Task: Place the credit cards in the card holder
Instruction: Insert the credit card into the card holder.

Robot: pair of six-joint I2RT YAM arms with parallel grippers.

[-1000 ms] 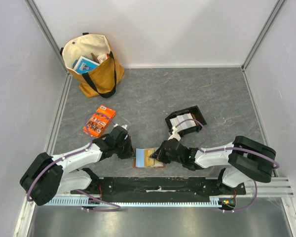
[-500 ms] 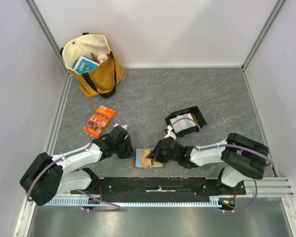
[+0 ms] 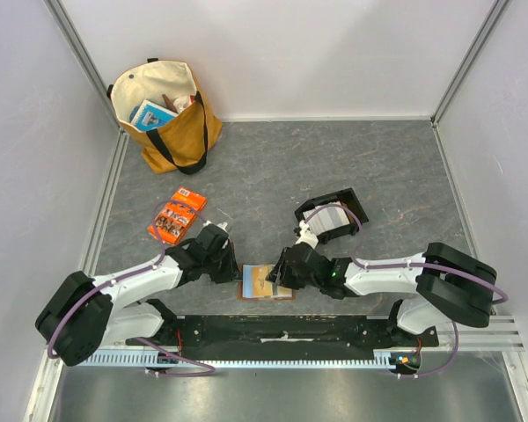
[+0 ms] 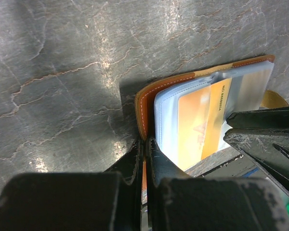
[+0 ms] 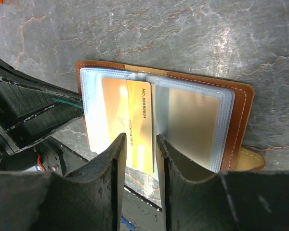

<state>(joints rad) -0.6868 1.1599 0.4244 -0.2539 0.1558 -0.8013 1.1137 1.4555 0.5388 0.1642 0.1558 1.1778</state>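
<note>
The tan-brown card holder lies open near the table's front edge, its clear plastic sleeves facing up. A gold-orange card printed with a number sits partly in the middle sleeve, over another orange card; it also shows in the left wrist view. My left gripper is shut on the holder's left cover and pins it. My right gripper is open just above the gold card, one finger on each side of it. More pale cards lie in the black tray.
An orange printed packet lies left of centre. A tan tote bag with items stands at the back left. The black mounting rail runs just in front of the holder. Grey walls enclose the table.
My right arm's elbow has swung out and slightly to the front while its gripper stays over the open holder, shifted slightly. My left gripper has not moved.
</note>
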